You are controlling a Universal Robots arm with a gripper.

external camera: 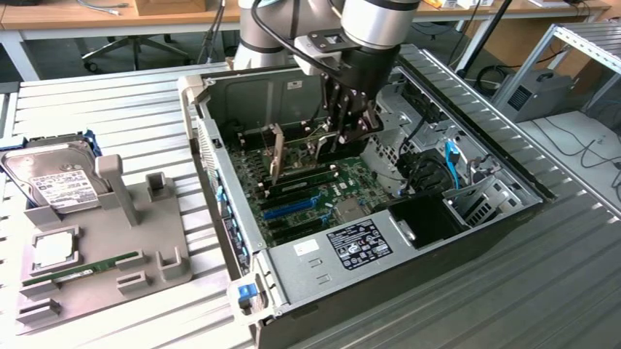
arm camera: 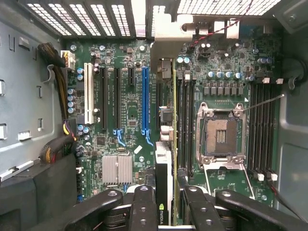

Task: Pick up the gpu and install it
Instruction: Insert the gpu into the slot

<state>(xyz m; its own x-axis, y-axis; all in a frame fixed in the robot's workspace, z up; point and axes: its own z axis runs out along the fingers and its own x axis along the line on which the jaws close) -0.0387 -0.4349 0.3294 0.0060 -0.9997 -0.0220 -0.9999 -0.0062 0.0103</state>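
Note:
My gripper [external camera: 342, 140] reaches down into the open computer case [external camera: 218, 189] and is shut on the gpu [external camera: 275, 154]. The card hangs edge-down over the motherboard [external camera: 310, 200], and its pale metal end bracket points toward the exterior view's left. In the wrist view the gpu [arm camera: 163, 166] appears edge-on between the black fingers [arm camera: 144, 207], with a small green logo on it. It sits just beside the long blue slot [arm camera: 145, 103], on the side toward the memory slots. Whether its edge touches a slot I cannot tell.
A grey tray [external camera: 145, 240] outside the case on the exterior view's left carries a hard drive [external camera: 58, 185], a processor [external camera: 57, 249] and a green memory stick [external camera: 83, 268]. Inside the case are an empty processor socket [arm camera: 220, 134], cable bundles [arm camera: 60, 72] and the drive cage [external camera: 475, 200].

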